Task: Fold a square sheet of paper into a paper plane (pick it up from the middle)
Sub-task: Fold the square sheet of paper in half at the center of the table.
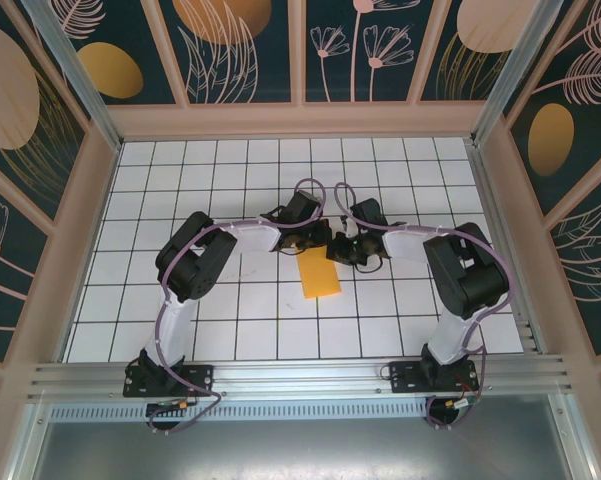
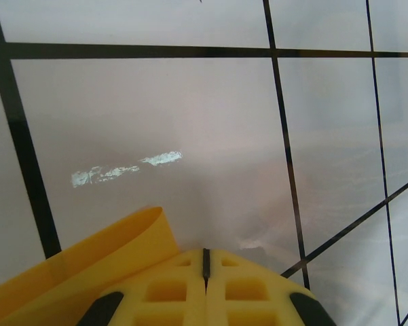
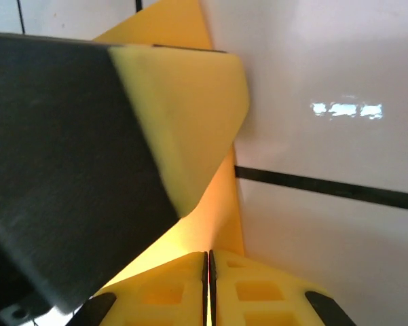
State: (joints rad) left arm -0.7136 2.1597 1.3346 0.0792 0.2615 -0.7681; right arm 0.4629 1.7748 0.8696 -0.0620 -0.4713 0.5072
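L tool (image 2: 206, 252): mine, pads shut tight, no gap. The sheet (image 2: 81, 275) curls just beside it, left side; pinched or not, can't tell. R tool (image 3: 209, 255): slightly open, paper runs into its seam, maybe not gripped firmly. Sheet: orange-yellow, folded to a broad rectangle, mid bench (image 1: 230, 320), far end between both tools. Step, my guess: setting a fold. To do well: pin one end, align edges, press along crease, no tugging; thin paper tears.
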